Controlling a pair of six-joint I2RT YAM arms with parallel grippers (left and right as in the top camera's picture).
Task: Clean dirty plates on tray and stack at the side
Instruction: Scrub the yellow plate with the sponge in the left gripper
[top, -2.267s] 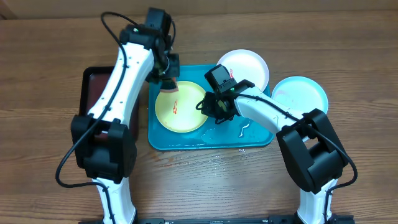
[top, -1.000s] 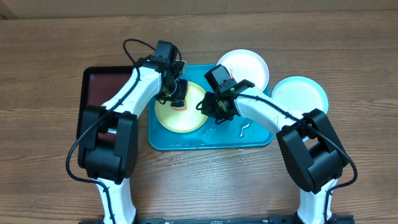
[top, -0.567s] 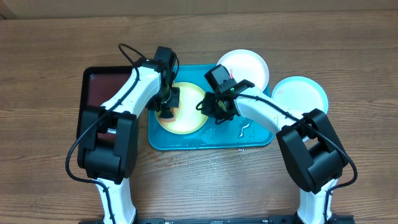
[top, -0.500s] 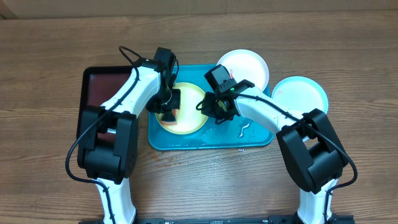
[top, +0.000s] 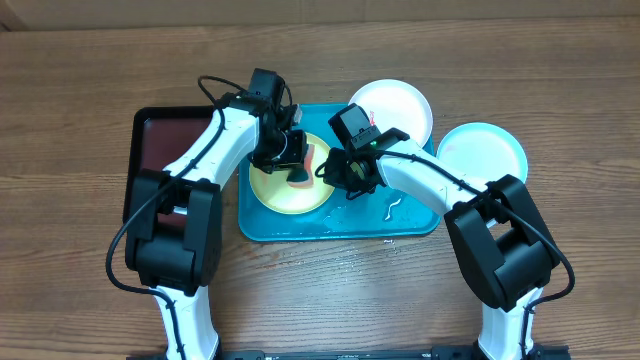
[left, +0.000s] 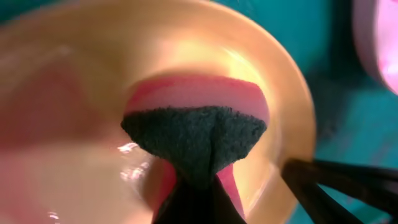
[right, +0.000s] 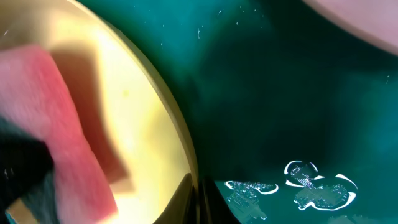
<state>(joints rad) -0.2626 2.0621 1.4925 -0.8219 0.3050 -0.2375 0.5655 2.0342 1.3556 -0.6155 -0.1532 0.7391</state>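
Left end effector (top: 289, 158) clamped on sponge (left: 194, 134), sponge pressed on yellow plate (top: 272, 192), frame centre-left. Right end effector (top: 343, 172) pinched shut on plate's right rim, pinning it in tray (top: 400, 226). To scrub well: flat pressure, short overlapping strokes over whole dish, firm rim hold against skidding. White plate (top: 398, 104) at tray's upper-right corner; blue plate (top: 486, 150) on counter, right.

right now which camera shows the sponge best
Left wrist: the sponge is large, centred, pink body and dark scrubbing face on the yellow-green plate. Overhead shows a small pink patch; right wrist catches a blurred pink edge.
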